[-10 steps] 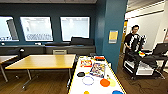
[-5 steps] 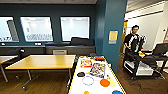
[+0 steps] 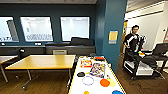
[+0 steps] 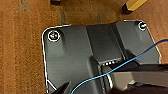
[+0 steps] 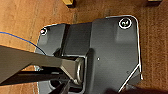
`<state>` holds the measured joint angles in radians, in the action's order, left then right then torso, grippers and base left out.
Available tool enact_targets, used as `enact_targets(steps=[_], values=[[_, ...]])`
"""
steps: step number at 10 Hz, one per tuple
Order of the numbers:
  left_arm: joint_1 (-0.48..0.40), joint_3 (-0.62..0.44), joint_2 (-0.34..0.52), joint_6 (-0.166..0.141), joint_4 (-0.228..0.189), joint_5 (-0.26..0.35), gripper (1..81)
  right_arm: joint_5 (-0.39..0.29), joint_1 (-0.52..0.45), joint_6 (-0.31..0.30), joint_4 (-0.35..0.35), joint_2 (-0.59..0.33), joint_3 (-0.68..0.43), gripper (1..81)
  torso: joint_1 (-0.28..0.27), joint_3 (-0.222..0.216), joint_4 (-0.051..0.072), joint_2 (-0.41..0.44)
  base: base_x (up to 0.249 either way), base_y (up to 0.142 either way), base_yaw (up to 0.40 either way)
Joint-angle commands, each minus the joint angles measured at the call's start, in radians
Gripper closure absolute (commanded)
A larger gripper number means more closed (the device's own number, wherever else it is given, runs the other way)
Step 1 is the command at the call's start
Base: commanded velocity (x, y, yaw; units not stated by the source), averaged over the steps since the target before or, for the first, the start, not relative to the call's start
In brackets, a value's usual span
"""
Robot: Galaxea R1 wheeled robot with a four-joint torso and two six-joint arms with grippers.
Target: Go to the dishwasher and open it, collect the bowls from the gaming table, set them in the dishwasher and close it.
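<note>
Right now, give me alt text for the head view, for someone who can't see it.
A white-topped gaming table with a yellow frame lies just ahead, carrying an orange bowl, a pale bowl and colourful game boxes. A wood-topped table stands to its left below windows; a person stands at right.

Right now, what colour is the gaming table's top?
White, with a yellow frame; the gaming table shows best in the head view.

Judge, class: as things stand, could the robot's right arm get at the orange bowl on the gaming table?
Probably not yet. The orange bowl lies on the gaming table ahead, with no arm raised over it. The right wrist view looks down at wooden floor, so that arm seems to hang low.
</note>
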<state>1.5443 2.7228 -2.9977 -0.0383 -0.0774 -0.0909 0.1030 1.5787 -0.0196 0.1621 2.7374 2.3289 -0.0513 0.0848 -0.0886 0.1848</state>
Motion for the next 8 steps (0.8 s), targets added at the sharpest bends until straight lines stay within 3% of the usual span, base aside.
enact_targets(steps=[1, 6, 7, 8], values=[[-0.057, -0.001, 0.002, -0.002, 0.004, 0.042, 1.0, 0.063, -0.028, -0.095, -0.027, -0.36, -0.338, 1.0, 0.0, 0.0, 0.0, 0.0, 0.0, 0.0, 0.0], [-0.057, -0.002, -0.003, -0.002, 0.004, 0.042, 1.0, 0.161, -0.032, -0.172, -0.026, -0.669, -0.592, 1.0, 0.0, 0.0, 0.0, 0.0, 0.0, 0.0, 0.0], [-0.056, -0.002, -0.005, -0.002, 0.004, 0.042, 1.0, 0.193, -0.033, -0.187, -0.027, -0.738, -0.648, 1.0, 0.0, 0.074, 0.0, 0.0, 0.0, 0.0, 0.0], [-0.056, -0.001, -0.005, -0.002, 0.004, 0.042, 1.0, 0.219, -0.035, -0.211, -0.027, -0.793, -0.689, 1.0, 0.0, 0.1, 0.0, 0.0, 0.0, 0.0, 0.0]])
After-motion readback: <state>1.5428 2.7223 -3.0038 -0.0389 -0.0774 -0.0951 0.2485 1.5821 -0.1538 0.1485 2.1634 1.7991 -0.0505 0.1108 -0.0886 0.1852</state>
